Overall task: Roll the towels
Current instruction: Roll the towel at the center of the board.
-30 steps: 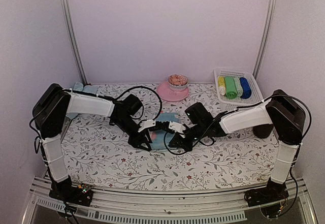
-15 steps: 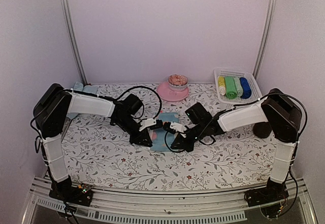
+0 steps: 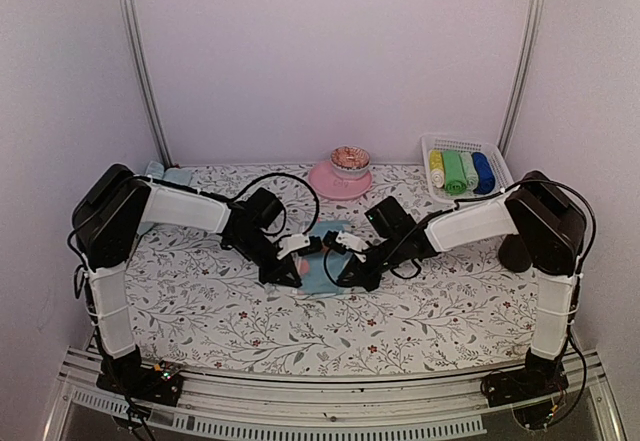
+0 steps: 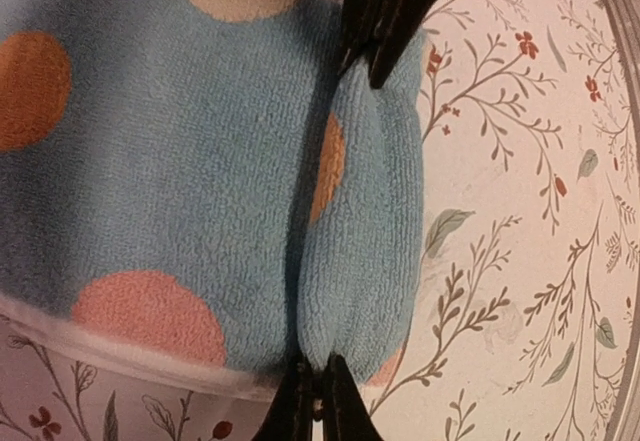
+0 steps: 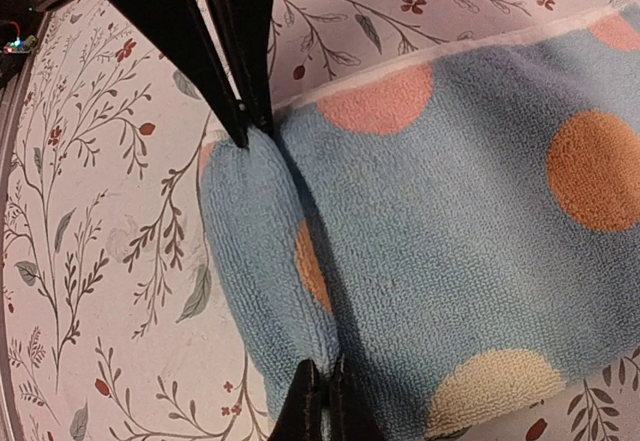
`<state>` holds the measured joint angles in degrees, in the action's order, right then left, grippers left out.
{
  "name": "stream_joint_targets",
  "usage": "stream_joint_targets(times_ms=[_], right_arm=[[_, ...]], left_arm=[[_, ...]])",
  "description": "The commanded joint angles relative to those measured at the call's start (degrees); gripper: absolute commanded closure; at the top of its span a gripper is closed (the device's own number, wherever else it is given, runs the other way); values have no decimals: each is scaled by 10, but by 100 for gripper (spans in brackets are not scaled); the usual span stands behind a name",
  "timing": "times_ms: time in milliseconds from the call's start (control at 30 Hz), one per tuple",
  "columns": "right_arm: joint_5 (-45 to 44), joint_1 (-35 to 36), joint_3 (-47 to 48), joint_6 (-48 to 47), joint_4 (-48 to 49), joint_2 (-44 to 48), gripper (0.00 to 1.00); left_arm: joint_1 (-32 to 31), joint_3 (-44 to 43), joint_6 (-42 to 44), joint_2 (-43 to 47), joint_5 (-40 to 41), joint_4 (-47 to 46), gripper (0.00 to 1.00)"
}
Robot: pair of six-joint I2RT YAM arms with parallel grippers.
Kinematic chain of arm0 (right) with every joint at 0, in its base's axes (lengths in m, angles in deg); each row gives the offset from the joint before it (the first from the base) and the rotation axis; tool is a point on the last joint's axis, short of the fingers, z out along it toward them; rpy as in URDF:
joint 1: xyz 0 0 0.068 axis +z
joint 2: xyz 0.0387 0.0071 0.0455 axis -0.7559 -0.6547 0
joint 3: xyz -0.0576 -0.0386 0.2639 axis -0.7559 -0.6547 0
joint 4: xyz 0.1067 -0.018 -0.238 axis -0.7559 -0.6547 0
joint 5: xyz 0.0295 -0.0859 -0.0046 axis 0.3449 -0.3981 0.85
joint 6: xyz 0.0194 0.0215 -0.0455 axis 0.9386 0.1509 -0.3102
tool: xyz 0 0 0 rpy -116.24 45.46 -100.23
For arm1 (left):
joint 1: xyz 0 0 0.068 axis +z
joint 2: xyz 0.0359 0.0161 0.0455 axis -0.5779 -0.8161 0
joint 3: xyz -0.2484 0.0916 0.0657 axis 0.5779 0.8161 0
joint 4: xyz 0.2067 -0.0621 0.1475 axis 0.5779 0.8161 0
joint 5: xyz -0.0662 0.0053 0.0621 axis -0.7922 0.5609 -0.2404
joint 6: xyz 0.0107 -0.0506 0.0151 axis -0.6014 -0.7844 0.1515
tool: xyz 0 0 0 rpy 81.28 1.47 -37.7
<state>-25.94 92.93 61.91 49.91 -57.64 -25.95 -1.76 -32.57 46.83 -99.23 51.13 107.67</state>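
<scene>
A blue towel (image 3: 321, 269) with orange, pink and cream dots lies mid-table. Its near edge is turned over into a short roll (image 4: 362, 211), which also shows in the right wrist view (image 5: 262, 246). My left gripper (image 4: 315, 401) is shut on one end of that roll, and my right gripper (image 5: 321, 403) is shut on the other end. Each wrist view shows the opposite gripper's fingers (image 4: 385, 21) (image 5: 232, 76) at the far end. From above, the left gripper (image 3: 298, 273) and right gripper (image 3: 342, 277) face each other across the towel. Another pale blue towel (image 3: 166, 173) lies at the back left.
A white basket (image 3: 497, 193) at the back right holds several rolled cloths in yellow, green and blue. A pink plate (image 3: 328, 183) with a small bowl (image 3: 350, 158) on it stands at the back centre. A dark object (image 3: 515, 254) sits beside the right arm.
The left gripper has closed onto the towel's turned edge. Both grippers have moved toward the back of the table, and the towel's near edge has folded over with them.
</scene>
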Motion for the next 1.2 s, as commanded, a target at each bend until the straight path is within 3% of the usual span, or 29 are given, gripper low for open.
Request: stream_joint_targets(times_ms=[0,167,333,500,667,833,1167], right_arm=[[-15,-10,17,12,-16,-18,98],[-15,-15,18,12,-25,-27,98],[-6,-16,30,9,-39,-41,98],[-2,-18,32,9,-51,-52,98],[7,-21,32,12,-58,-61,98],[12,-22,54,17,-64,-65,98],[15,-23,54,14,-70,-68,98]], left_arm=[[10,4,-8,-12,37,-14,95],[16,15,-11,4,55,-28,82],[21,40,0,57,76,-54,45],[21,103,23,132,99,-126,27],[-1,191,79,200,146,-240,26],[-69,291,176,229,242,-366,30],[-132,328,244,192,328,-473,36]])
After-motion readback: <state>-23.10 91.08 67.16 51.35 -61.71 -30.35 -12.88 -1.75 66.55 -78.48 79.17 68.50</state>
